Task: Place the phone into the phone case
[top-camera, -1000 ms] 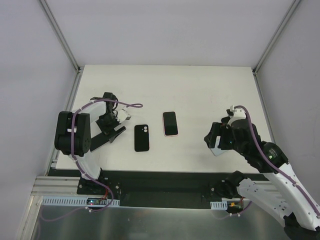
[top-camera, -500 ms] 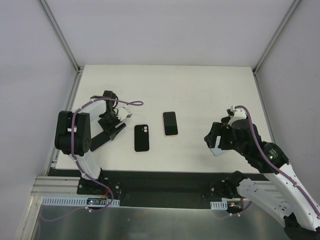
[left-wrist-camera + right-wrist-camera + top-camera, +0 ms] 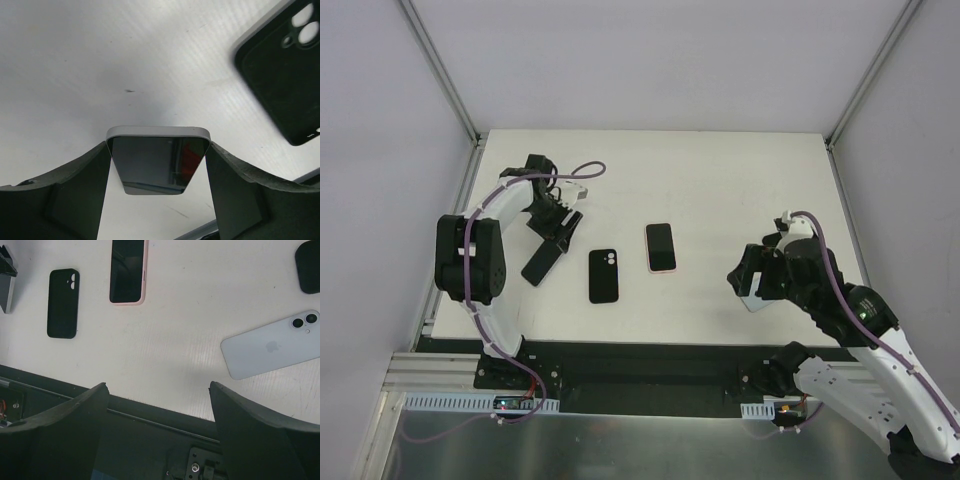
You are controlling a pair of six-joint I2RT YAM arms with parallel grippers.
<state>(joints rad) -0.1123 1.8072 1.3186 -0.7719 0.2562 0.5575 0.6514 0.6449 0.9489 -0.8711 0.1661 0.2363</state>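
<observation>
Left tool: my left tool is clamped on the phone. In its wrist view a finger presses on each long side of the handset.
Phone, close up: the dark screen faces the wrist camera, with a grey rim along the far end and a reddish reflection in the glass.
Phone, from above: the phone is a dark slab slanting down and to the left from the left tool, over the left part of the tabletop. I cannot tell whether its lower end touches the surface.
Phone case: the black phone case lies flat just to the right of the held phone and apart from it. Its camera cut-out is at the far end. It also shows at the upper right of the left wrist view, clear of the fingers.
Right tool: my right tool hangs released over the right side of the tabletop. Its fingers are spread wide with nothing between them.
Pink-cased phone: a second handset lies screen up just right of the phone case, with a pink rim around it.
Pale blue phone: I see a third handset in the right wrist view, and partly from above. It lies face down on the tabletop with its two lenses at the right end.
Dark object: a black rounded shape sits at the upper right edge of the right wrist view. It is cut off by the frame, so I cannot tell what it is.
</observation>
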